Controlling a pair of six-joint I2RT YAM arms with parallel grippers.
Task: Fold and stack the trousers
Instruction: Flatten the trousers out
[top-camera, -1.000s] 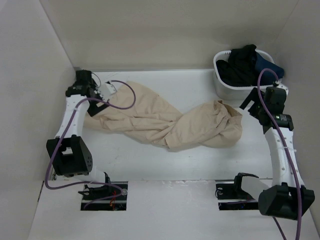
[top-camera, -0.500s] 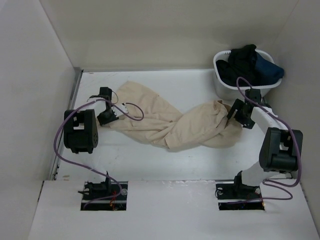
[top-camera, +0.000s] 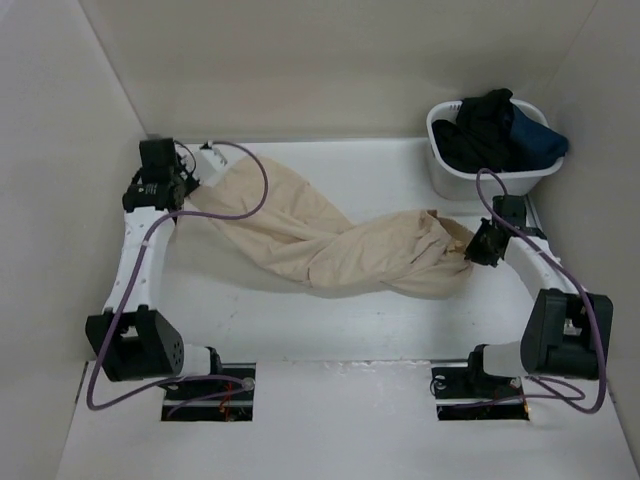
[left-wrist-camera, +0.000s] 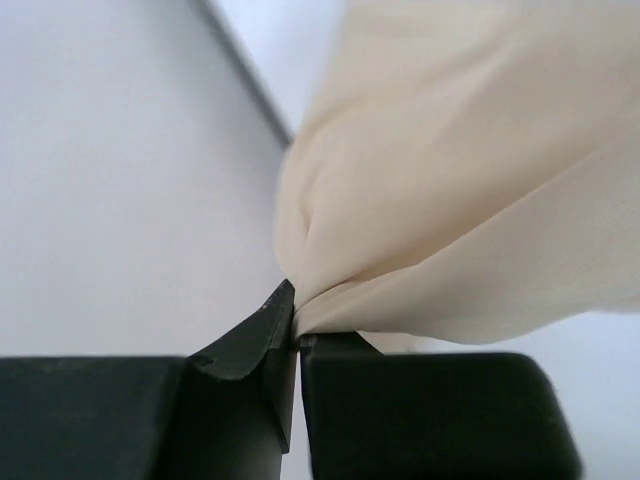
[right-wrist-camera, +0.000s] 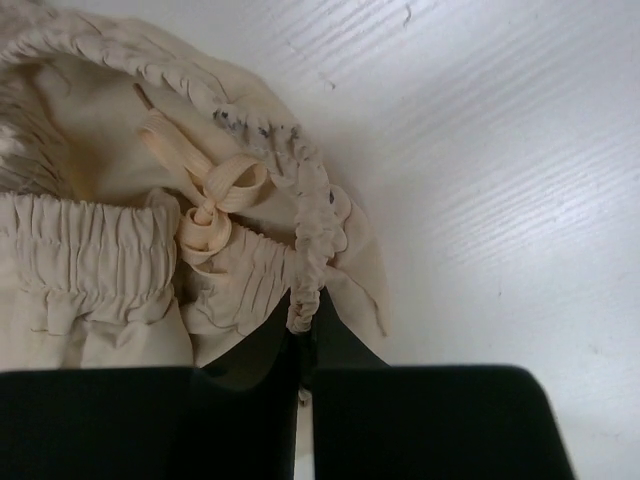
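The beige trousers (top-camera: 330, 245) lie twisted across the white table, stretched from far left to right. My left gripper (top-camera: 205, 172) is shut on the cloth at the trousers' far-left end; the left wrist view shows the fabric (left-wrist-camera: 450, 200) pinched between the black fingers (left-wrist-camera: 250, 350) and lifted off the table. My right gripper (top-camera: 476, 246) is shut on the gathered elastic waistband (right-wrist-camera: 310, 270) at the right end, low on the table. A drawstring bow (right-wrist-camera: 215, 205) lies just left of the pinch.
A white basket (top-camera: 445, 175) holding black and dark-blue garments (top-camera: 500, 125) stands at the back right, just behind the right arm. Walls (top-camera: 70, 150) close in on the left, back and right. Purple cables (top-camera: 250, 195) loop from both arms.
Both grippers went from open to shut on the trousers' ends. The left arm swung back to the far-left corner, pulling the cloth taut; the right gripper dropped onto the waistband.
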